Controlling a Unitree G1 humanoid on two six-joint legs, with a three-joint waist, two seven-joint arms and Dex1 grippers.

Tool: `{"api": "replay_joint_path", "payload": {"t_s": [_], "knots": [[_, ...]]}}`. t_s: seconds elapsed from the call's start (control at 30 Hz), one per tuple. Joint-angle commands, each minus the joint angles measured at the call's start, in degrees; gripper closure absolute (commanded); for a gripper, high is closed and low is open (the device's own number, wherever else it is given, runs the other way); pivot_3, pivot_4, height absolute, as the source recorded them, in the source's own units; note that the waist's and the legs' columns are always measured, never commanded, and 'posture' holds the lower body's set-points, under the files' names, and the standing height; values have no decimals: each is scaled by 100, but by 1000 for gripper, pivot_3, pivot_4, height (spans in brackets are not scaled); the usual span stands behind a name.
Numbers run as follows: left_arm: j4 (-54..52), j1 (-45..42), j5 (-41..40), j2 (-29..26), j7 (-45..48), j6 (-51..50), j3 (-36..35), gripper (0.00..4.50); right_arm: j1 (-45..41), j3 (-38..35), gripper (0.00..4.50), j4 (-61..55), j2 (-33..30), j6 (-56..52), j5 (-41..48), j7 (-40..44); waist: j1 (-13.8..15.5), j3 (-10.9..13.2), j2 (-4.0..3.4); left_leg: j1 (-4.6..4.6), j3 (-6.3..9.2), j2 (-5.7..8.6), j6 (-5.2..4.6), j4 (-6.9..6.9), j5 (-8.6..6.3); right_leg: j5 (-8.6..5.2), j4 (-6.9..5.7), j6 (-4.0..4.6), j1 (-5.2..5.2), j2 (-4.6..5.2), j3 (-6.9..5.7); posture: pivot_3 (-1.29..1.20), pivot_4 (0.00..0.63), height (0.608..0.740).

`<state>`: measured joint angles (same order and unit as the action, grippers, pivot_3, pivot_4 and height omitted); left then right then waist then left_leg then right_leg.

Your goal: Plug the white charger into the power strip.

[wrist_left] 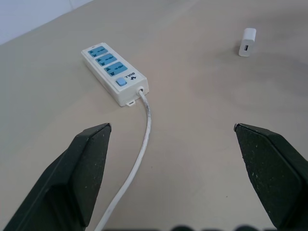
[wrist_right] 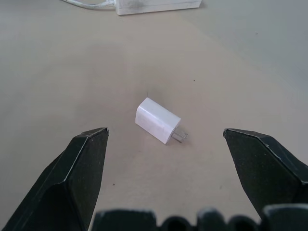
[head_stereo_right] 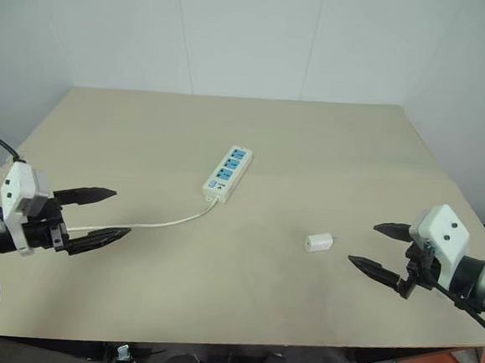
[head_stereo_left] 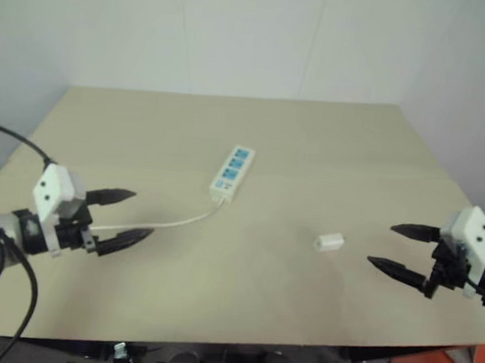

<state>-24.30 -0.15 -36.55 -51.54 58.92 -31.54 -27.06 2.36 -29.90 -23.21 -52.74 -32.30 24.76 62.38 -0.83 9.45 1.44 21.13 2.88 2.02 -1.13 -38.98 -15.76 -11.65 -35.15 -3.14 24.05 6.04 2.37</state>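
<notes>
Beige table [head_stereo_left: 355, 140], plain wall behind. White charger [head_stereo_left: 328, 242] lying on side, well apart from power strip [head_stereo_left: 233, 172], prongs toward right gripper [head_stereo_left: 398, 248]. Both grippers, left gripper [head_stereo_left: 124, 217] too, wide open, empty. Charger looks light, rigid, smooth plastic, probably slippery; pinch flat sides, keep prongs free.

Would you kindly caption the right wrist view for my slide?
Open right tool hovering over the small white plastic charger lying on its side on the beige table.

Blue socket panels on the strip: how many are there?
3, in a row along the strip: one at the far end, one in the middle, one nearest the blue button and cord. None appear hidden.
</notes>
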Motion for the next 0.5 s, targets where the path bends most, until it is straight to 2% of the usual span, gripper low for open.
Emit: {"api": "replay_joint_path", "payload": {"t_s": [0.03,0.23,0.37,0.5], "knots": [[-173,-114,-117,-98,-11,16,26,47,-100,-50,0,-103,-124,97,114,-83,0,0,0,0,0,0,0,0,0,0,0,0,0,0,0,0,150,740],[-170,-226,-128,-84,-102,24,125,47,-102,-29,0,-94,-161,111,161,-123,0,0,0,0,0,0,0,0,0,0,0,0,0,0,0,0,150,740],[169,-1115,452,44,-670,-197,1240,47,-318,209,0,-60,-168,98,209,-182,36,1,1,-1,0,6,2,-4,2,2,-1,-1,-7,0,-1,0,150,740],[1068,-2245,1157,586,-1109,-658,2653,47,-595,419,0,-19,-194,126,229,-220,54,0,2,-3,0,16,4,-6,4,7,0,-3,-9,-3,-1,0,150,740]]}}
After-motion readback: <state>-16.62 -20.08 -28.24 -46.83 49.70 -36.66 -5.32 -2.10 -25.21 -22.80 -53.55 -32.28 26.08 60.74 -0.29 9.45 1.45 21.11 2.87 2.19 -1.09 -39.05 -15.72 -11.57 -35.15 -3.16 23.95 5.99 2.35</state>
